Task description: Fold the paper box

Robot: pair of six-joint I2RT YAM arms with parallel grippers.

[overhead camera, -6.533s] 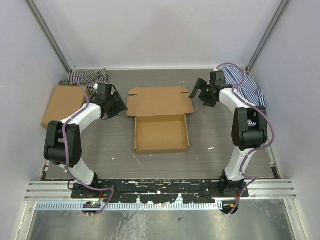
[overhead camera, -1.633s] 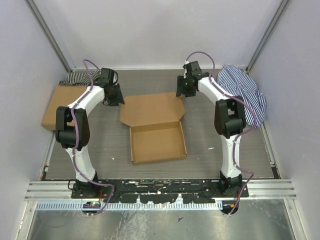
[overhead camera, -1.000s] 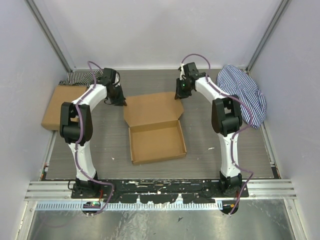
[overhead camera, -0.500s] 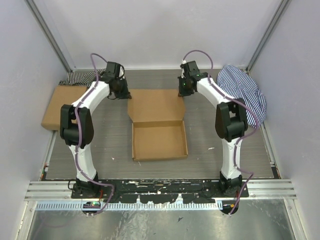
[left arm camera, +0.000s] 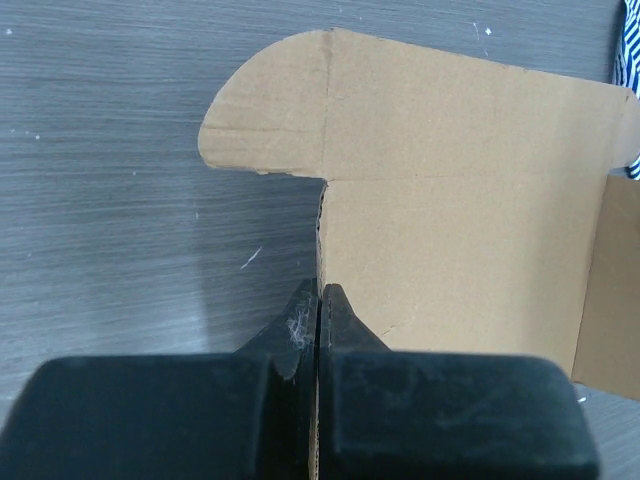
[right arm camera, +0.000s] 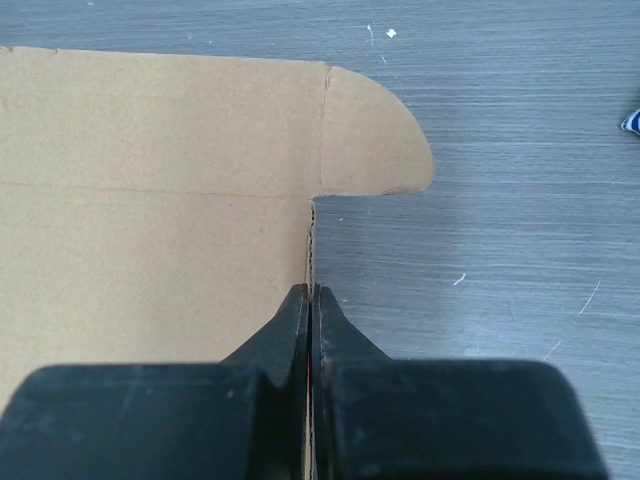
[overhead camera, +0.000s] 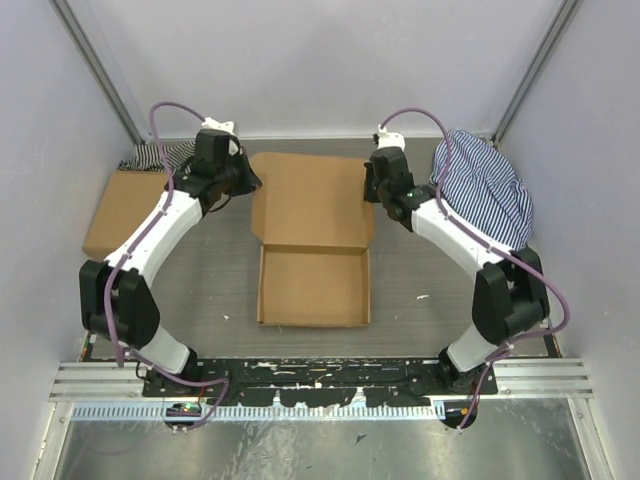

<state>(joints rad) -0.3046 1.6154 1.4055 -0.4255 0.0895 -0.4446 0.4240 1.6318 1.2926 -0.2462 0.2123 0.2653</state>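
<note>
Left hand (left arm camera: 318, 290) closed tight, a thin cardboard edge pinched between its fingers; right hand (right arm camera: 310, 290) the same on the opposite side. Both grip the paper box (overhead camera: 312, 230) at the side edges of its lid panel (left arm camera: 450, 230), just short of the rounded tab (left arm camera: 265, 120) at each far corner. The box sits mid-worktop (overhead camera: 200, 290) between the arms, tray (overhead camera: 312, 288) on the near side with its walls up, lid on the far side. Judged light, stiff across the panels, and weak at the score lines. It should hinge readily but crease if pinched off a fold, so hold at the edges near the creases, both sides together. Count: one paper box, two rounded tabs; one flat cardboard box (overhead camera: 120, 210) far left; two striped cloths, left (overhead camera: 160, 152) and right (overhead camera: 490, 190).
</note>
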